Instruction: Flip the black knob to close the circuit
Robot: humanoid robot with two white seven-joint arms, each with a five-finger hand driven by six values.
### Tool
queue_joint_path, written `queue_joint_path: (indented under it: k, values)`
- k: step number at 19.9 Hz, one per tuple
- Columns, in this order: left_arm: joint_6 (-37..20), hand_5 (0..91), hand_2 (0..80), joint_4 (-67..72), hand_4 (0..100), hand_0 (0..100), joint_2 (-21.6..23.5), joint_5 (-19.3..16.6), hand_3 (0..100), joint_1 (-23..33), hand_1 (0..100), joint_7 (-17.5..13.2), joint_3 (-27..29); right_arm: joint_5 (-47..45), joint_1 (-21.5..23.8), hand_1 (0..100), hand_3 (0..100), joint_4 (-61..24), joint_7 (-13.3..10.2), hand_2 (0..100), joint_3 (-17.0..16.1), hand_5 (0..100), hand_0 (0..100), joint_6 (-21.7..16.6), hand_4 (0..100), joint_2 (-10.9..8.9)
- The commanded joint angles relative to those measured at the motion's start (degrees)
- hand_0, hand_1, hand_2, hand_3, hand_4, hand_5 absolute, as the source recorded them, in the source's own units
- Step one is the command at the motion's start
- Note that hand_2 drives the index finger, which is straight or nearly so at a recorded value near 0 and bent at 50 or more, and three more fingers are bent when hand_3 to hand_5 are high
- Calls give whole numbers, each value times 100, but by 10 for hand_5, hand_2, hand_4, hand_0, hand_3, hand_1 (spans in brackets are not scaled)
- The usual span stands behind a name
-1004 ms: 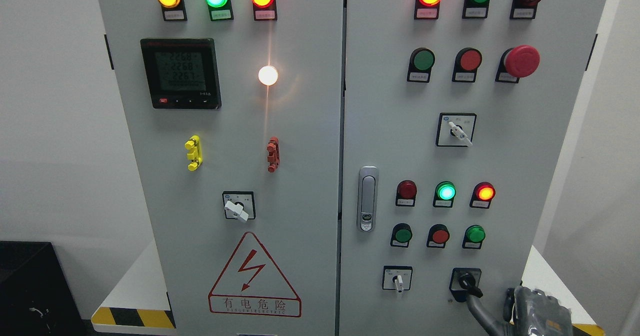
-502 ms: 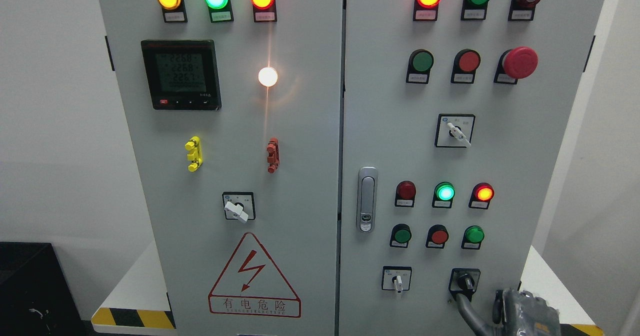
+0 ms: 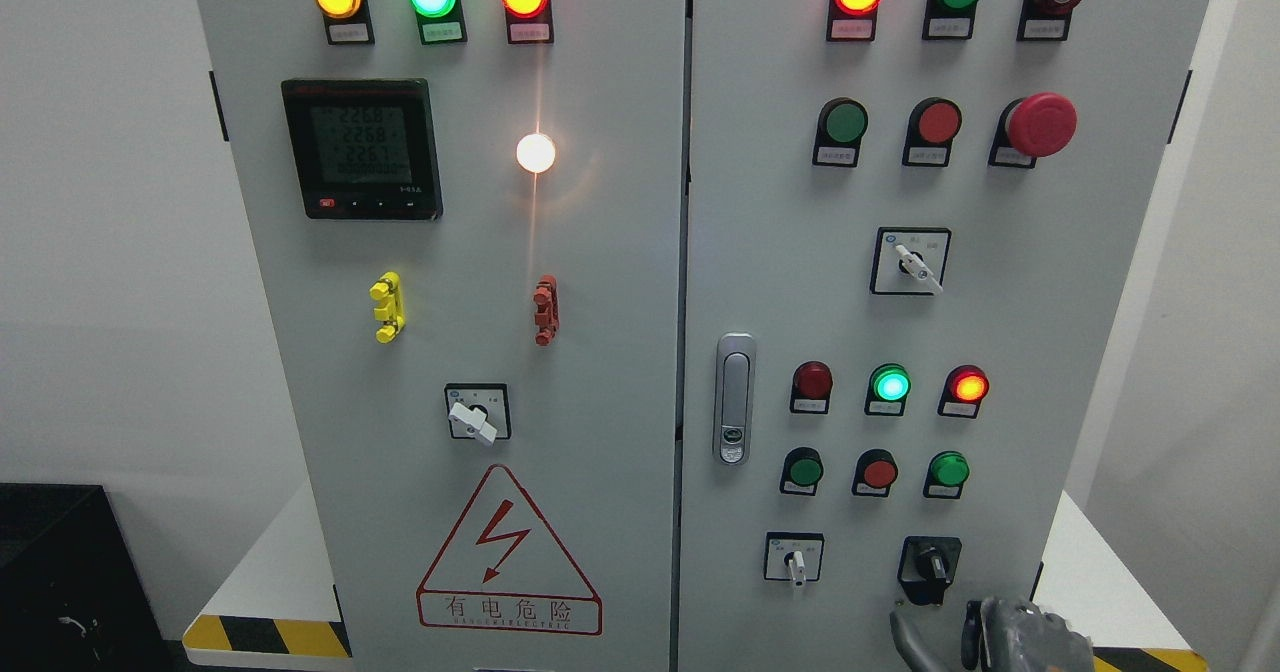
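Note:
The black knob [image 3: 930, 563] sits on its square black plate at the lower right of the grey cabinet's right door [image 3: 1000, 332], with its handle pointing almost straight down. My right hand [image 3: 962, 634] shows only at the bottom edge, just below the knob and apart from it. One grey finger [image 3: 905, 634] curves up toward the panel without touching the knob. The hand holds nothing and its fingers are loosely spread. My left arm is out of view.
A white selector switch [image 3: 795, 559] sits left of the black knob. Above them are small green and red buttons [image 3: 879, 472] and lit lamps [image 3: 889, 386]. The door latch [image 3: 735, 398] is further left, and a red mushroom button [image 3: 1040, 124] is higher up.
The black knob's handle has turned from pointing lower right to nearly straight down. My right hand has let go of it and dropped toward the bottom edge.

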Motion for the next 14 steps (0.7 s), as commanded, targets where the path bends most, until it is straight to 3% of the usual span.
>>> queue_joint_path:
  k: [1,3,4,5,9,10,12,14]
  values:
    - [4,0,0,-176,0,120,0,3,0,132,556,1,0,-586,516,0,1000,-774,-36,788,85,929,0,-41,895,175]
    - [4,0,0,-176,0,120,0,3,0,131,556,1,0,-1094,780,0,957,-1038,-44,677,85,791,0,-216,826,263]
    - [4,0,0,-176,0,120,0,-6,0,132,556,1,0,-1410,903,0,942,-1135,-44,656,85,777,0,-348,812,350]
    - [4,0,0,-176,0,120,0,3,0,132,556,1,0,-1709,1026,12,871,-1214,-70,597,85,721,0,-480,778,377]
    - [4,0,0,-176,0,120,0,3,0,132,556,1,0,-2939,1387,46,759,-1355,-448,488,102,593,0,-823,666,369]
    - [4,0,0,-176,0,120,0,3,0,132,556,1,0,-3256,1457,46,732,-1373,-457,472,102,584,0,-911,655,369]
    - [4,0,0,-176,0,120,0,3,0,123,556,1,0,-4011,1624,48,572,-1382,-431,373,102,488,0,-1130,543,369]
    - [4,0,0,-176,0,120,0,-6,0,132,556,1,0,-5047,1843,13,492,-1373,-222,306,102,403,0,-1577,460,360]
